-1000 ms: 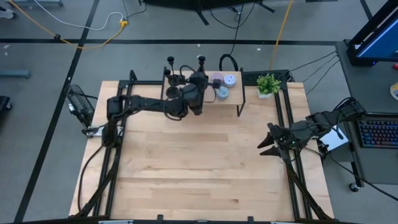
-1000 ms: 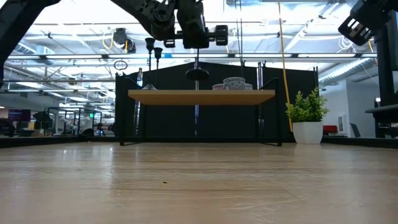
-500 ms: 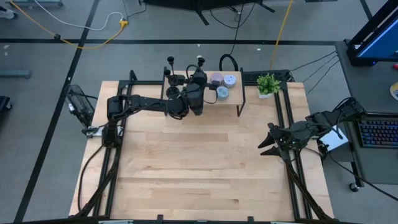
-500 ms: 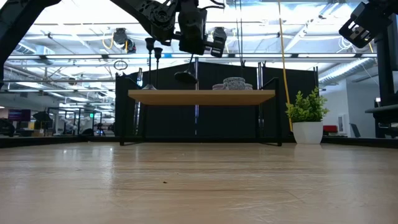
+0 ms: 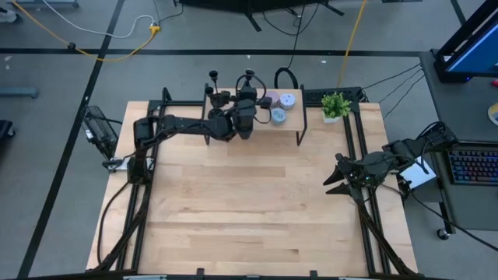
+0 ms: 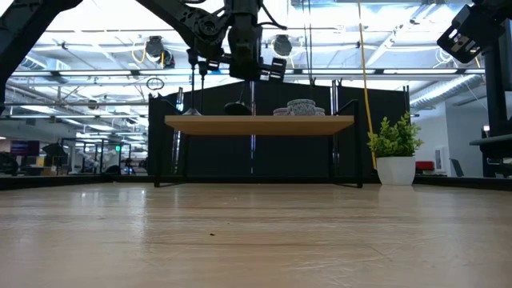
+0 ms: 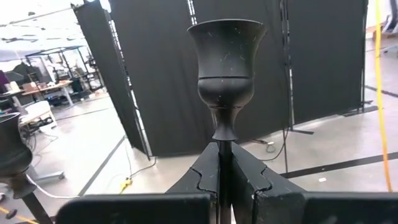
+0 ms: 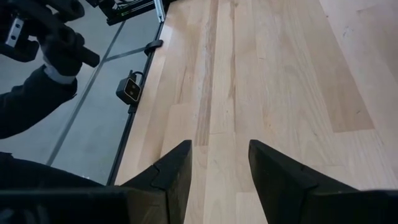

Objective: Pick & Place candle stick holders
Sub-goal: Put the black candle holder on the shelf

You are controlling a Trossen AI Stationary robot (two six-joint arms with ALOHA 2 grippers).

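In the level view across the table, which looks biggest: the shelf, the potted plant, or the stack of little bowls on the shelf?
1. The shelf, by far the widest.
2. The potted plant.
3. The stack of bowls, smallest.
All three stand at a similar depth, so the order seems fair.

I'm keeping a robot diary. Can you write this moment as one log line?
left gripper: shut on black candle stick holder stem, above wooden shelf | right gripper: open, idle at table edge
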